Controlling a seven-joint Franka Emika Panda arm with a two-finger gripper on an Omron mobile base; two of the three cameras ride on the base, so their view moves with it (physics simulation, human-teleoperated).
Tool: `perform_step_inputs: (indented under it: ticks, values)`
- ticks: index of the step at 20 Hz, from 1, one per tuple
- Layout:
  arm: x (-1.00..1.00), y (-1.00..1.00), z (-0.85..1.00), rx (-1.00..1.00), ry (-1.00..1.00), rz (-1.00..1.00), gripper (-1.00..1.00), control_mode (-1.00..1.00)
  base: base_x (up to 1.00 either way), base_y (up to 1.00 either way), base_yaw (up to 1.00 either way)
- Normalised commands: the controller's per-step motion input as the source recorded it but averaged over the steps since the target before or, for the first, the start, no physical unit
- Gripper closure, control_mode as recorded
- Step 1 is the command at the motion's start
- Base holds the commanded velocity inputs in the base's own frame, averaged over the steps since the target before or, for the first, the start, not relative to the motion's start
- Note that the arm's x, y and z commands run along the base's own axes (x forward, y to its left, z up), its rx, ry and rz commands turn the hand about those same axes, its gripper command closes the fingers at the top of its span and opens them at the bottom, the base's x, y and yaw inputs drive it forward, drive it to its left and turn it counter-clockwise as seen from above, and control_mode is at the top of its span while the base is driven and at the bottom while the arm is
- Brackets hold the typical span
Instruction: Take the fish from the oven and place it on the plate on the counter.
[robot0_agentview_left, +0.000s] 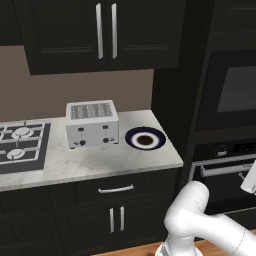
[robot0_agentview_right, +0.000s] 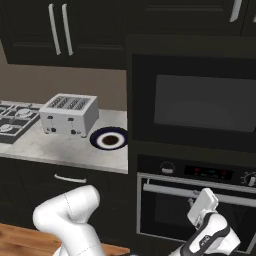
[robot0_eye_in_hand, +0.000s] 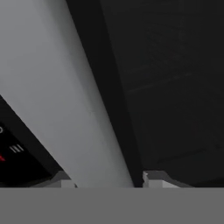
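Silver handle (robot0_agentview_right: 175, 190) of the shut oven (robot0_agentview_right: 200, 210) sits between my claw's (robot0_agentview_right: 196, 204) fingers, so I can pull; gripping or not, I cannot tell. My plate (robot0_agentview_right: 109, 138) waits left on the counter (robot0_agentview_right: 55, 147), and the fish must be hidden inside the oven.

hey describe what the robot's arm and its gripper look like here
The arm is glossy white, built of rounded, bulbous tube segments with dark bands at the joints. Its wrist ends in a boxy white hand above a dark collar bearing small pale lettering. In the hand view, the fingers show as small grey tips. No cables are visible.
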Motion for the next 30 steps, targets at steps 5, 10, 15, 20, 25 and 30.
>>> perform_step_inputs:
  ticks: [5,10,15,20,25,30]
  values:
    - [-0.01,-0.09,-0.18,0.00,0.06,0.00,1.00,-1.00,0.00,0.00,0.00]
    - [-0.23,-0.20,-0.29,0.00,0.12,-0.03,1.00,-1.00,0.00,0.00,0.00]
    - [-0.43,-0.27,-0.42,0.00,0.23,-0.06,1.00,-1.00,0.00,0.00,0.00]
    - [-0.45,-0.30,-0.49,0.00,0.28,-0.06,1.00,-1.00,0.00,0.00,0.00]
    - [-0.57,-0.34,-0.63,0.00,0.29,-0.06,1.00,-1.00,0.00,0.00,0.00]
    - [-0.82,-0.40,-0.87,0.00,0.23,-0.07,1.00,-1.00,0.00,0.00,0.00]
